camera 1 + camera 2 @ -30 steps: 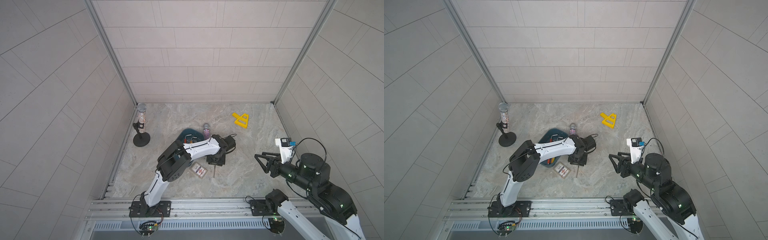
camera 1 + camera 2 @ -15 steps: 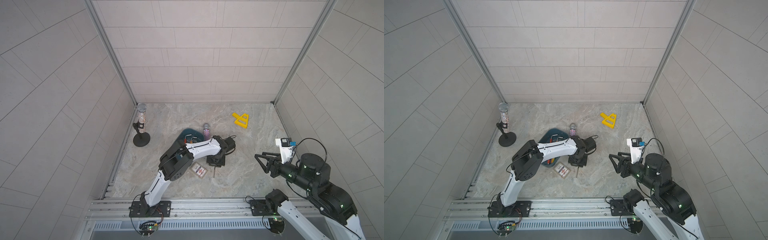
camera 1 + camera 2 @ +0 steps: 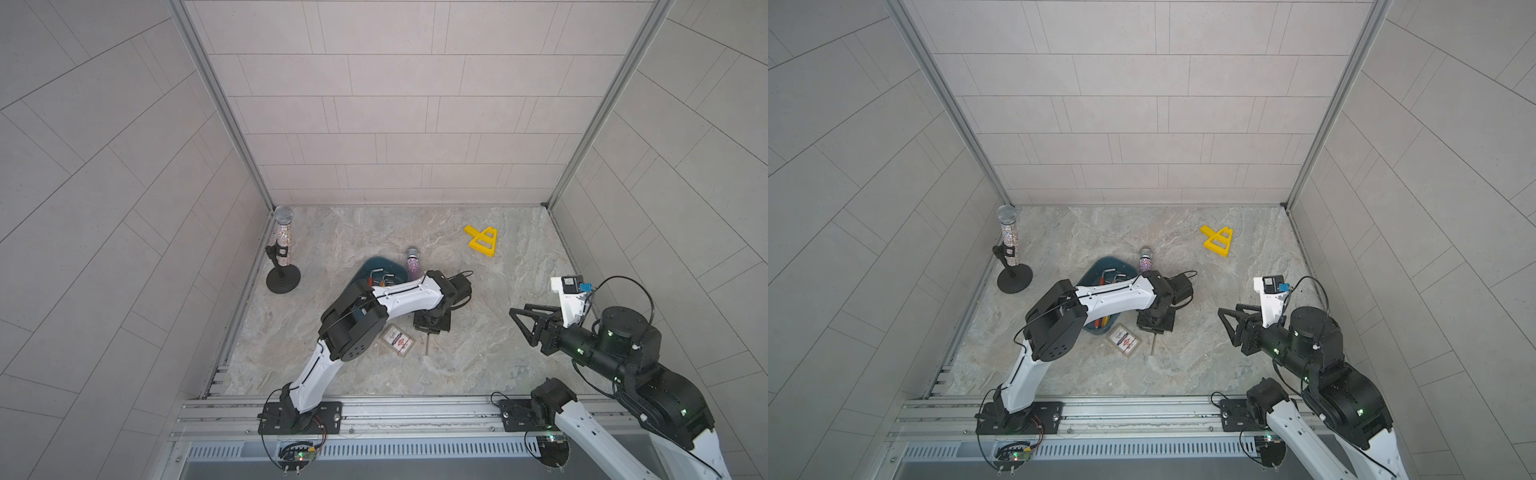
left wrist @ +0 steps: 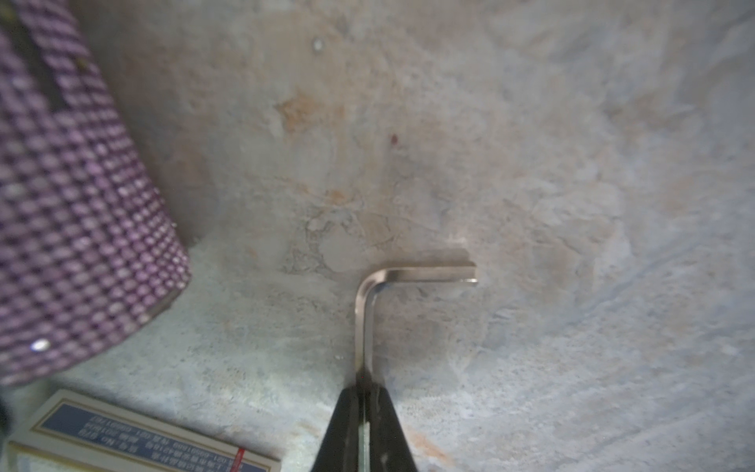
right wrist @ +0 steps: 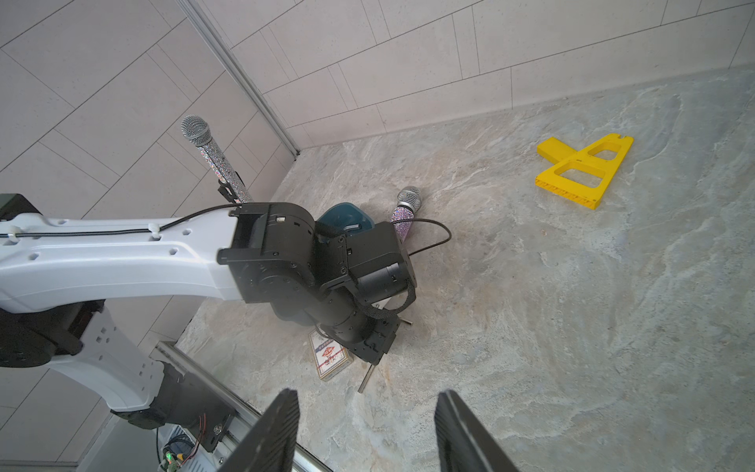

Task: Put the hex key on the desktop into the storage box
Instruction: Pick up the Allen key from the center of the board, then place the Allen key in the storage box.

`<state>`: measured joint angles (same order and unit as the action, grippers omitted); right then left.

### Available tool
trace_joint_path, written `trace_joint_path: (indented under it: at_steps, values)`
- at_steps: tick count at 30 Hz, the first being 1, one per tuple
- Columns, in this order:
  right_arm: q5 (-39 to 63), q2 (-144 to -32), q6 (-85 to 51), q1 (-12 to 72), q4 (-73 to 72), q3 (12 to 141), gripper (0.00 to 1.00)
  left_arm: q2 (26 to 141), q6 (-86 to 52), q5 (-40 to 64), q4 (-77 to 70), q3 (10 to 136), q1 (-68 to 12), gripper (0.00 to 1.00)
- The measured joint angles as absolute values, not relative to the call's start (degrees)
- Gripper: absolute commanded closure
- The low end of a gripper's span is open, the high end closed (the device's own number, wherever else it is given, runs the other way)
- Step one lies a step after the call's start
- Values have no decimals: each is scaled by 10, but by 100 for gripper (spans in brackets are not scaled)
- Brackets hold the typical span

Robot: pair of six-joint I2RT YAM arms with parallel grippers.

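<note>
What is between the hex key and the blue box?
A small card box lies flat between the hex key and the near end of the blue box. A top view shows it best.

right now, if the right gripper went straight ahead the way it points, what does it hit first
Likely the left gripper, shut on the hex key; only desktop lies between, height unclear.

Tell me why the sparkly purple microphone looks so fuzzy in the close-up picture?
In the left wrist view the purple microphone sits very near the lens, so it blurs; the hex key is sharper. In the right wrist view it looks crisp.
</note>
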<state>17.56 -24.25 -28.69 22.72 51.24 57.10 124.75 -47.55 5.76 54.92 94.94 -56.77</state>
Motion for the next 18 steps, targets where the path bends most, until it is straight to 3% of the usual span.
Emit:
trace_joint_path:
  at_steps: [13, 18]
  values:
    - [176, -243, -287, 227, 512, 571, 41, 1238, -455, 57, 570, 1008, -555, 100]
    - [176, -243, -287, 227, 512, 571, 42, 1190, -432, 40, 601, 1011, -510, 100]
